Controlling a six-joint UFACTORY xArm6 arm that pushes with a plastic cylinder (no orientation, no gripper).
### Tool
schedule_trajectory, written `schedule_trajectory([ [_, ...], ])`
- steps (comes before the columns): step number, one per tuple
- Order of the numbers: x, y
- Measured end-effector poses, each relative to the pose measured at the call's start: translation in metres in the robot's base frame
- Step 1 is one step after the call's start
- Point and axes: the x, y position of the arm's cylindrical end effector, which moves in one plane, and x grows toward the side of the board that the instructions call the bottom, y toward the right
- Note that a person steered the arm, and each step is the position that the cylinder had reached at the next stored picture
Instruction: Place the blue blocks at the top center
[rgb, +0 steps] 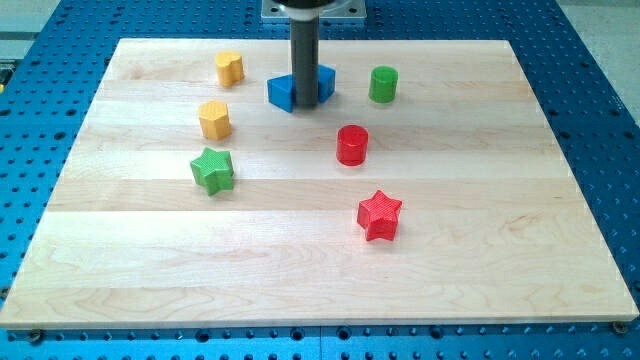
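Camera view shows the jawless tip (305, 104), holding nothing, between two blue blocks (283, 93) (326, 80) already top center.

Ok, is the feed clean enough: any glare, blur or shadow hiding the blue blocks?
Camera view: even, soft light, with no strong glare on the wooden board; blocks are sharp with faint shadows. The only obstruction is the rod itself: my tip stands between the blue blocks, hiding where they meet.
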Motion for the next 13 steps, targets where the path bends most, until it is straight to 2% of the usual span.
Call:
schedule_trajectory([
  [1, -0.013, 0.019],
  [2, 0.022, -0.02],
  [3, 0.076, -0.03],
  [5, 0.032, -0.056],
  [6, 0.012, -0.035],
  [7, 0.009, -0.053],
  [9, -0.027, -0.065],
  [11, -0.033, -0.034],
  [13, -0.029, -0.039],
])
